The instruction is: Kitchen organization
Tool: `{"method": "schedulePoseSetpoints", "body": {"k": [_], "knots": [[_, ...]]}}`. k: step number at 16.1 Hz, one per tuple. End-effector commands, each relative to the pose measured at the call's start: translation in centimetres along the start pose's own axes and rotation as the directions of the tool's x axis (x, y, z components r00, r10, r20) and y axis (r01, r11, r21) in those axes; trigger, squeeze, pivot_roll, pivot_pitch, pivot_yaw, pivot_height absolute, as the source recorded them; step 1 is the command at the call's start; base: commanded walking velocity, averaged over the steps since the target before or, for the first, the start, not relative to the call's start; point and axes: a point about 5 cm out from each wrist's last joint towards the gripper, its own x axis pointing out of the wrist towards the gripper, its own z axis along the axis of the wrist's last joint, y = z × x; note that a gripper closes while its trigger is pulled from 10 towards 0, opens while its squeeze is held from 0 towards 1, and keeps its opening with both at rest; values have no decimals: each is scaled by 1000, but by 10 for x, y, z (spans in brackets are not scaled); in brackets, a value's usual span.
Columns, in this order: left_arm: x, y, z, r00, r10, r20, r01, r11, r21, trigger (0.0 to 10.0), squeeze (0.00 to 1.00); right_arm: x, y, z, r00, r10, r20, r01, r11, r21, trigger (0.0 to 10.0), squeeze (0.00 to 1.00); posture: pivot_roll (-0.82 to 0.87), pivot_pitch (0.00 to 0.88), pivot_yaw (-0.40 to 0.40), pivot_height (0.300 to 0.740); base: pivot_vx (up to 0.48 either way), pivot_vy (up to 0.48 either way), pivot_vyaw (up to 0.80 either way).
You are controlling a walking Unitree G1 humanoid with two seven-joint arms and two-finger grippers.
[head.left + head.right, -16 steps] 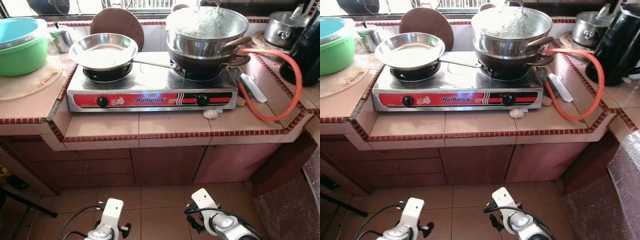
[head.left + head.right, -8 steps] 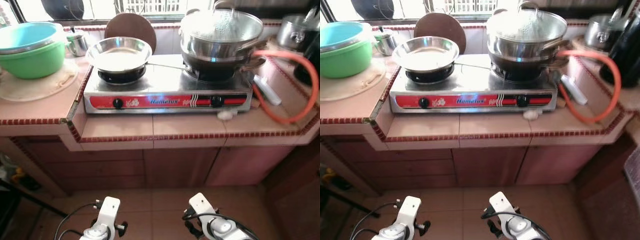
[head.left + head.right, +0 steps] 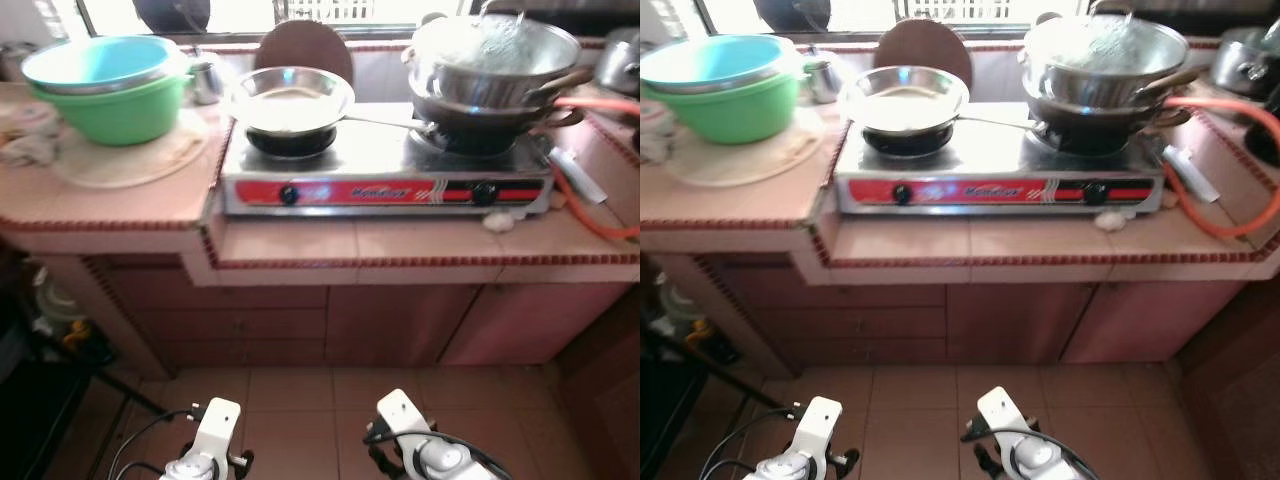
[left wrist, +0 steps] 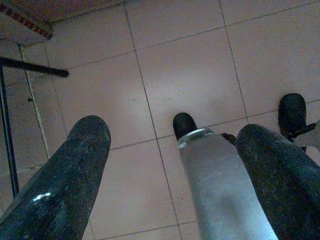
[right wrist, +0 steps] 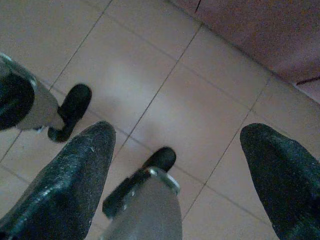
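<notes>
A: Nearest the camera, what are the arms doing?

B: Both hang idle over the tiled floor [image 4: 190, 65]. The left gripper [image 4: 172, 165] has its fingers spread wide with nothing between them, and the right gripper [image 5: 180, 170] is likewise parted and empty.

A: And beyond them?

B: The tiled counter [image 3: 300, 240] carries a two-burner gas stove [image 3: 385, 180]. Its red front panel bears a brand name, too blurred to read. A steel pan [image 3: 288, 98] sits on the left burner, handle pointing right; stacked lidded pots [image 3: 492, 60] sit on the right burner, probably parked there for lack of room.

A: What feeds the stove?

B: An orange gas hose [image 3: 600, 215] loops around its right end.

A: Farther off?

B: On the counter's left, a blue bowl [image 3: 98, 62] nests in a green basin [image 3: 120, 110], likely to save space. A round brown board [image 3: 305, 45] leans on the back wall.
</notes>
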Motion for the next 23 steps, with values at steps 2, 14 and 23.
{"method": "schedulePoseSetpoints", "body": {"k": [2,14,23], "knots": [[1,-6,-2,1000,-17,-8,17,1000,-2,10000,0,-3,-7,-8,999,-19,-26,19,1000,-3,10000,0,-50,52,2,740,-120,0,0],[1,-8,-3,999,-31,-11,31,999,10,10000,0,-3,-4,-14,999,-16,-43,15,1000,-28,10000,0,-56,64,4,740,0,0,0],[0,-8,-9,999,-21,-32,22,999,34,10000,0,-5,-10,-20,995,-82,-52,92,973,212,10000,0,-58,107,10,740,0,0,0]]}}
